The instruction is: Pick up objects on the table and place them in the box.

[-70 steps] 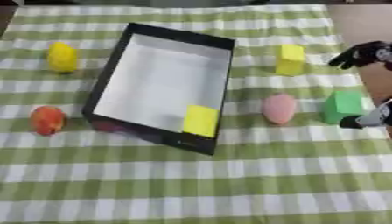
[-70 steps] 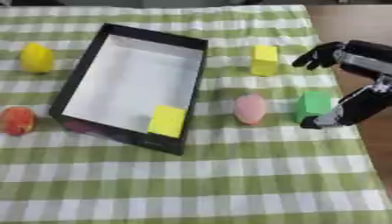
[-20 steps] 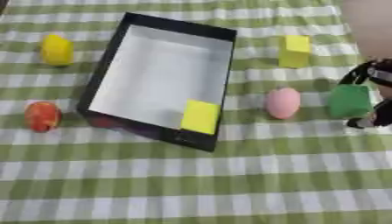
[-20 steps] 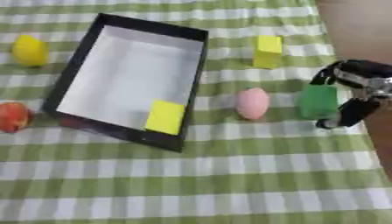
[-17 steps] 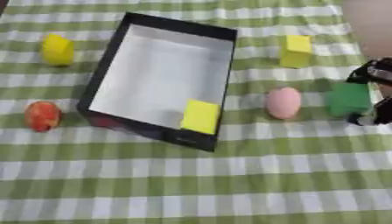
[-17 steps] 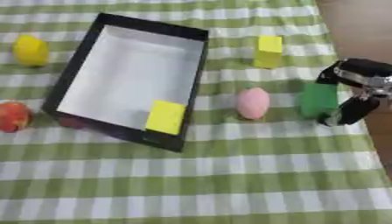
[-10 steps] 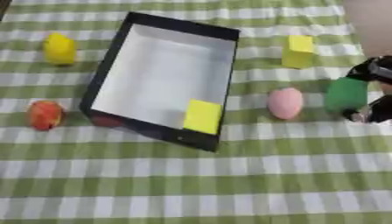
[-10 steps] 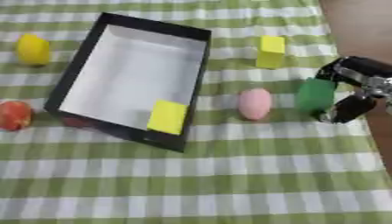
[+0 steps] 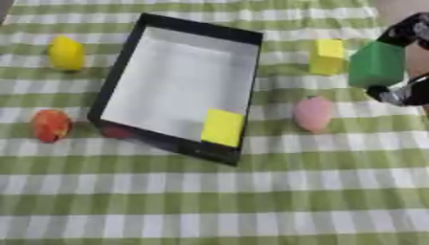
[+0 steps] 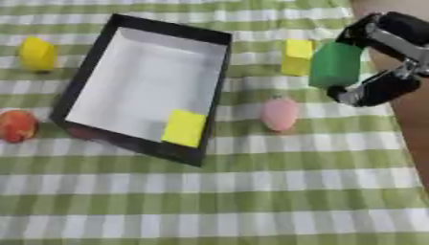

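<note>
The green block (image 10: pixel 334 64) is off the cloth, pinched in the right robot hand (image 10: pixel 381 60) near the right edge of the bench (image 10: pixel 209 201). Dark fingers (image 10: pixel 358 29) curl over its top right corner and the thumb (image 10: pixel 368 91) presses from below, so the hand is grasping the block. It hangs just right of the yellow block (image 10: pixel 297 57), which stands on the cloth towards the far right corner, and above and to the right of the pink egg-shaped thing (image 10: pixel 278 114) lying between the block and the box.

The box (image 10: pixel 144 83), black-walled with a pale floor, lies askew in the far left-middle part of the bench, its long side running from the far edge towards the near edge. Inside it, a flat yellow piece (image 10: pixel 184 128) rests in the near right corner, against the near wall.

Left of the box, a yellow fruit-like thing (image 10: pixel 37 53) lies near the far left corner of the bench. A red-orange round fruit (image 10: pixel 16 126) lies at the left edge, just beside the near left corner of the box. A small reddish patch (image 9: pixel 117 132) shows against the outside of the near box wall; what it is cannot be told.

A green and white checked cloth (image 10: pixel 209 215) covers the bench. The left robot hand shows in neither view.
</note>
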You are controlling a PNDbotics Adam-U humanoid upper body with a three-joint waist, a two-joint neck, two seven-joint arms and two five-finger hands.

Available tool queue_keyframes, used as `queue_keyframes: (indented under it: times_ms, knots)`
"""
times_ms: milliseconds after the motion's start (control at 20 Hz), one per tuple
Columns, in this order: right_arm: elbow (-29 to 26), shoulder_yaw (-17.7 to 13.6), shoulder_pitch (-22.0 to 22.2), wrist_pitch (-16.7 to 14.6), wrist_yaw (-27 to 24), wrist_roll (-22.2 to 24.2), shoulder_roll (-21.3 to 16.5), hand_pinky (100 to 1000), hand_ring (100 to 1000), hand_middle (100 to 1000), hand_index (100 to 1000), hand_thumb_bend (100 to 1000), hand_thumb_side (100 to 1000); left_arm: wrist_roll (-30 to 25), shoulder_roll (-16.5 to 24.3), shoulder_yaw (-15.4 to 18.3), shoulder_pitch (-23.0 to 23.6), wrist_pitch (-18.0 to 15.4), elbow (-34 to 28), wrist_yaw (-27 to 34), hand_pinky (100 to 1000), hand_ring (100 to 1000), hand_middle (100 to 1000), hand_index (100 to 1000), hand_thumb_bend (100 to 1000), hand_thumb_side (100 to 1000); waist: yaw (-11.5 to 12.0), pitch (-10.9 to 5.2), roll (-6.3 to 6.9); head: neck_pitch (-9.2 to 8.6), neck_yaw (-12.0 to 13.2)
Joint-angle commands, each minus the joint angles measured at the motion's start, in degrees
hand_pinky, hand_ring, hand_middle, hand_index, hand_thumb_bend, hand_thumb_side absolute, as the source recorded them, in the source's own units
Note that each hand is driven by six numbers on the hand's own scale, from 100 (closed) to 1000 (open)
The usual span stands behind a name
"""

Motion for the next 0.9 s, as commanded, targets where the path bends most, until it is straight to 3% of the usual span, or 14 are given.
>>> queue_keyframes:
  times_ms: [50, 300, 350, 400, 600, 900]
  knots:
    - [-1.22, 0.50, -3.57, -2.75, -2.20, -0.14, -2.55, 792, 614, 354, 489, 342, 100, -0.60, 1.64, -0.33, -0.52, 0.06, -1.40, -0.46, 774, 745, 743, 895, 773, 670, 0.76, -2.30, -0.83, 0.29, -1.53]
    - [-1.22, 3.92, -10.31, -6.89, -1.02, 2.37, 1.06, 794, 616, 370, 494, 340, 100, -1.43, 2.21, -1.22, -0.92, 0.56, -1.40, -1.79, 773, 745, 744, 895, 771, 671, 2.05, -3.42, -1.27, 0.29, -4.04]
    - [-1.22, 4.53, -11.64, -7.71, -0.44, 3.16, 2.30, 796, 617, 374, 495, 253, 100, -1.56, 2.36, -1.31, -0.99, 0.63, -1.42, -2.25, 773, 745, 745, 895, 771, 671, 2.23, -3.61, -1.30, 0.29, -4.45]
    - [-1.22, 5.07, -12.95, -8.52, 0.16, 3.95, 3.57, 796, 618, 376, 496, 337, 100, -1.67, 2.53, -1.38, -1.06, 0.69, -1.46, -2.76, 773, 746, 746, 896, 771, 670, 2.51, -3.78, -1.31, 0.29, -4.97]
    - [-1.22, 7.97, -18.01, -11.03, 2.57, 7.05, 8.59, 798, 619, 378, 498, 335, 100, -1.83, 3.08, -1.51, -1.46, 0.87, -1.64, -4.13, 774, 747, 749, 897, 772, 669, 3.59, -4.24, -1.43, 0.29, -6.93]
    - [-0.11, 15.68, -26.09, -8.41, 6.94, 12.02, 16.67, 796, 620, 389, 505, 336, 100, -1.24, 4.07, -0.88, -2.55, 0.65, -2.12, -4.34, 774, 747, 749, 896, 774, 664, 4.59, -4.24, -1.87, 0.29, -8.54]
